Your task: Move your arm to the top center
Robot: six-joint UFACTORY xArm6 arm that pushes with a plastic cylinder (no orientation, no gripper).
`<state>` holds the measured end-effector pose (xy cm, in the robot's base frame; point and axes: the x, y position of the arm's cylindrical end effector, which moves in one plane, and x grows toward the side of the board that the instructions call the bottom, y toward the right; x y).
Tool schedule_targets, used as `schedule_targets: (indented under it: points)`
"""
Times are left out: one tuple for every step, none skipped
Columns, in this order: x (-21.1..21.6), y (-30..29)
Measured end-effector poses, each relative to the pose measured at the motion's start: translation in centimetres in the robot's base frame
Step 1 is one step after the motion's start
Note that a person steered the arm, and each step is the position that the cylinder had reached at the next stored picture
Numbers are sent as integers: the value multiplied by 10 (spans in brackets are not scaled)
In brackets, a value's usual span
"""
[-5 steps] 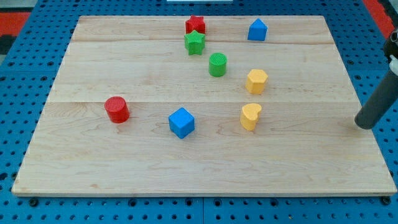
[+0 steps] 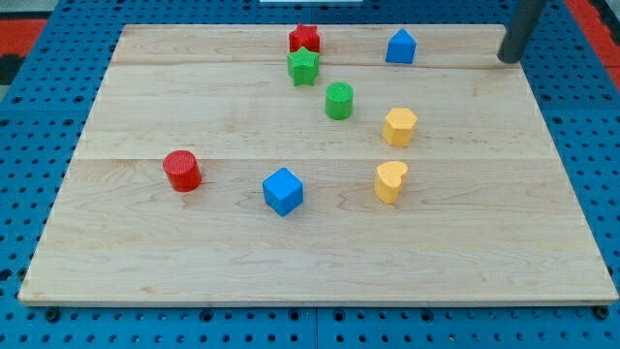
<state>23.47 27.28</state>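
Observation:
My tip (image 2: 509, 58) touches the wooden board (image 2: 194, 262) at its top right corner, to the right of a blue pentagon-like block (image 2: 400, 47). The dark rod rises out of the view's top edge. A red star block (image 2: 304, 39) sits at the top centre with a green star block (image 2: 303, 67) just below it. A green cylinder (image 2: 339, 101) lies below and right of the stars.
A yellow hexagon block (image 2: 399, 127) and a yellow heart block (image 2: 390, 181) sit right of centre. A blue cube (image 2: 283, 191) lies at the lower middle and a red cylinder (image 2: 181, 171) at the left. Blue pegboard (image 2: 591, 145) surrounds the board.
My tip has moved from the board's right edge at mid height up to the top right corner. No block has moved.

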Motion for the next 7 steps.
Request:
schedule_targets:
  points:
    - [-43,-37]
    - [-42,-121]
    - [-42,-179]
    - [-38,-181]
    - [-19,-200]
    - [-17,-251]
    - [-17,-297]
